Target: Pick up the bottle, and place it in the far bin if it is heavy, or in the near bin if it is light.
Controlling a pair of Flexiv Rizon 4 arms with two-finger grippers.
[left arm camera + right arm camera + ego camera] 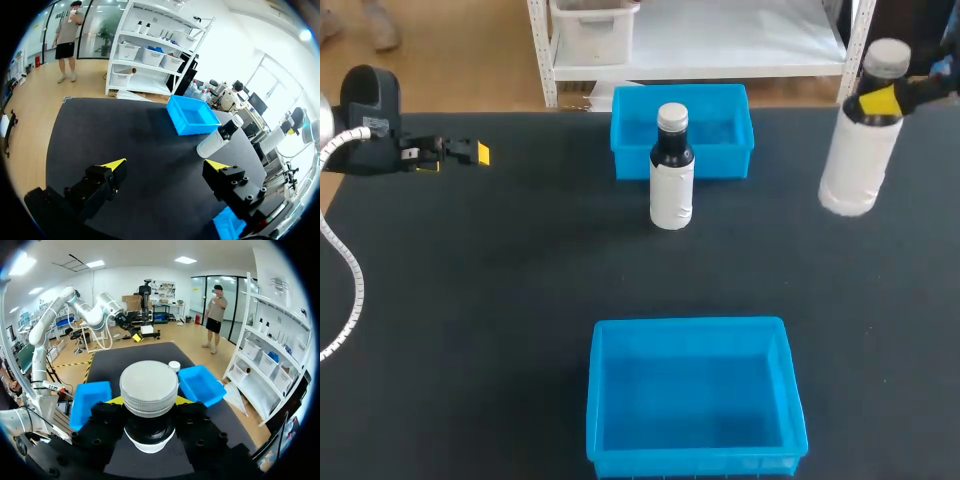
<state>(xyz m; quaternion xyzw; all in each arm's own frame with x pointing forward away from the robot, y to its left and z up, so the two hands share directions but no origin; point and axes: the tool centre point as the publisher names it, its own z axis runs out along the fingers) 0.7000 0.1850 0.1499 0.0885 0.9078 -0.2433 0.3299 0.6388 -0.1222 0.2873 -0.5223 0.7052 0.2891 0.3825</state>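
In the head view our right gripper (876,100) runs off the edge, one yellow tip showing against the white plastic bottle with a grey cap (858,160). From the right wrist, that cap and our black fingers (102,427) hide the bottle's body. The near blue plastic bin (690,323) is wholly in frame in the head view.

Wide table (470,300) with dark matte top

Bright, even light is falling from overhead. The dark tabletop (125,145) is catching a pale sheen beside the far bin (197,128); the near bin (690,324), at 6 o'clock, is shading softly inside.
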